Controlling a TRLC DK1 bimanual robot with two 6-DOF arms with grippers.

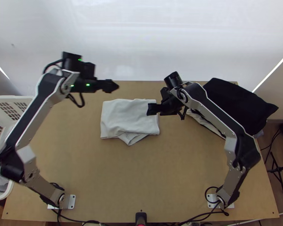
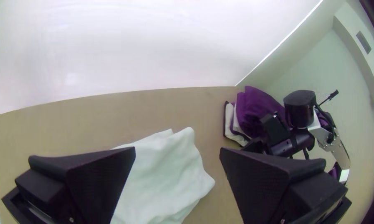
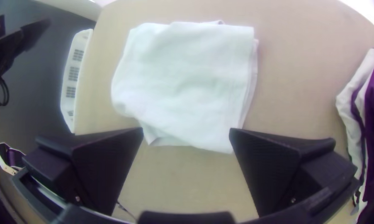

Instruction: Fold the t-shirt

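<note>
T-shirt [image 1: 126, 116], one, folded, one left tool [image 1: 116, 86], wide, one right tool [image 1: 149, 109], wide, one basket [image 1: 13, 98], one clothes pile [image 1: 236, 100]

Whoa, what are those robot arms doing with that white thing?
It's a t-shirt being folded. It lies on the table as a rough rectangle, with a bit of cloth poking out on the near side. Nobody's gripping it right now: the left gripper hangs open beyond the shirt's far side, and the right gripper is open by its right edge. More clothes are piled at the right.
</note>
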